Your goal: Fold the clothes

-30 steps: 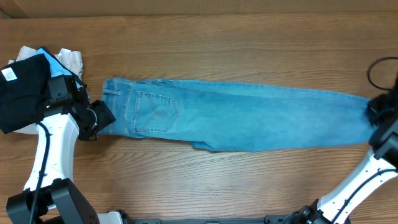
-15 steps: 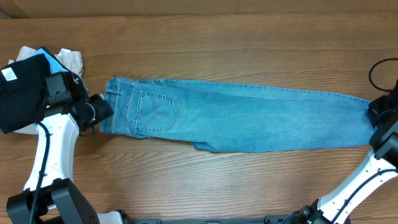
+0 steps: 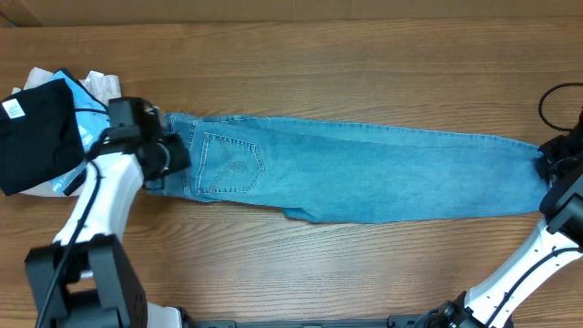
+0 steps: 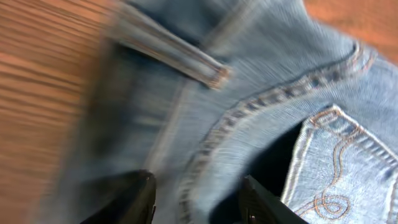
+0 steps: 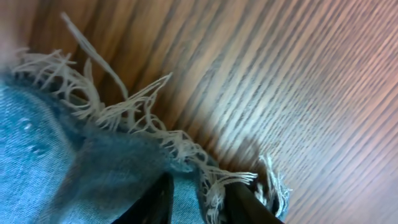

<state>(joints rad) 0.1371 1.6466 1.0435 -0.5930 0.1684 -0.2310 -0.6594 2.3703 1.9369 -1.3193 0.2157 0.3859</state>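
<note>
The light-blue jeans (image 3: 364, 173) lie flat across the table, waist at the left and frayed hems at the right, with a back pocket (image 3: 230, 164) facing up. My left gripper (image 3: 173, 157) is over the waistband. In the left wrist view its fingers (image 4: 196, 199) are spread, with denim between them, below a belt loop (image 4: 174, 53) and next to the pocket (image 4: 348, 162). My right gripper (image 3: 545, 164) is at the hem end. In the right wrist view its fingers (image 5: 199, 199) are slightly parted at the frayed hem (image 5: 124, 118).
A black garment (image 3: 32, 132) with a white tag (image 3: 13, 107) lies at the far left over a cyan cloth (image 3: 82, 128) and a pale cloth (image 3: 105, 87). A black cable (image 3: 556, 105) loops at the right edge. Bare wooden table surrounds the jeans.
My left gripper has moved right and slightly up, from beside the waistband onto it. The right gripper and the hems have hardly moved.
</note>
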